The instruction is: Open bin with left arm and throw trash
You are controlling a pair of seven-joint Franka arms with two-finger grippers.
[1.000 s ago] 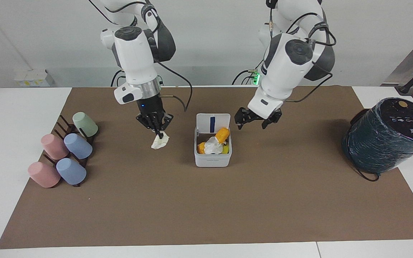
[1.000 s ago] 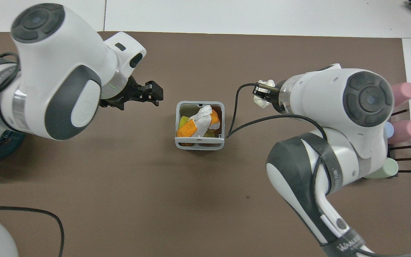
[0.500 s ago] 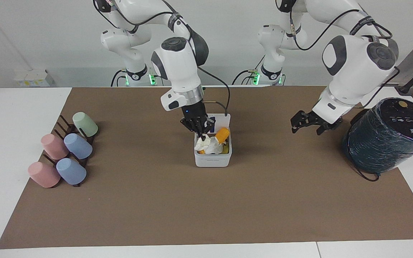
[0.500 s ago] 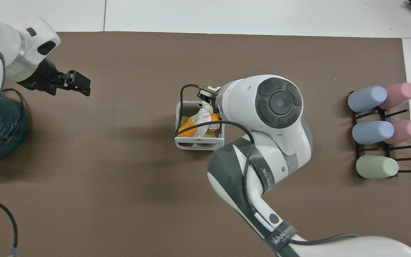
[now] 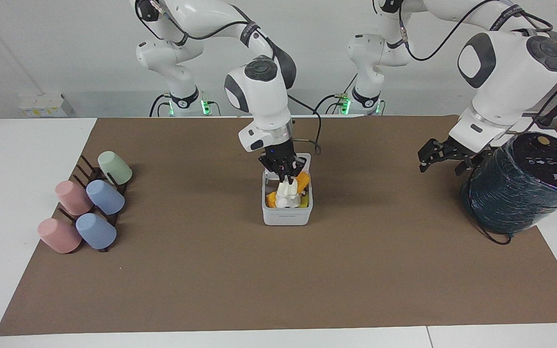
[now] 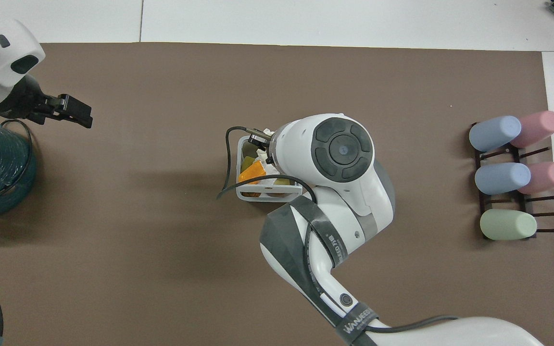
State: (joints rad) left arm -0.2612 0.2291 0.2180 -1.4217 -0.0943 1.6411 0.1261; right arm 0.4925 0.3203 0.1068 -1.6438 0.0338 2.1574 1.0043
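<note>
The white bin (image 5: 286,216) stands mid-mat with its lid (image 5: 304,159) up. In it lie a white tissue (image 5: 292,201) and orange-yellow lumps (image 5: 301,180). My right gripper (image 5: 285,177) is over the bin's opening, opening to release the cream paper wad (image 5: 285,189), which hangs down into the bin. In the overhead view the right arm covers part of the bin (image 6: 267,194); an orange lump (image 6: 252,172) shows. My left gripper (image 5: 440,159) is open and empty, in the air beside the dark cylinder; it also shows in the overhead view (image 6: 72,108).
A large dark film-wrapped cylinder (image 5: 520,183) stands at the left arm's end of the table. A rack of pastel cups (image 5: 90,203) lies at the right arm's end. A brown mat (image 5: 278,280) covers the table.
My right gripper carried the paper wad from beside the bin to over its opening and lowered it. My left gripper drew away from the bin toward the dark cylinder.
</note>
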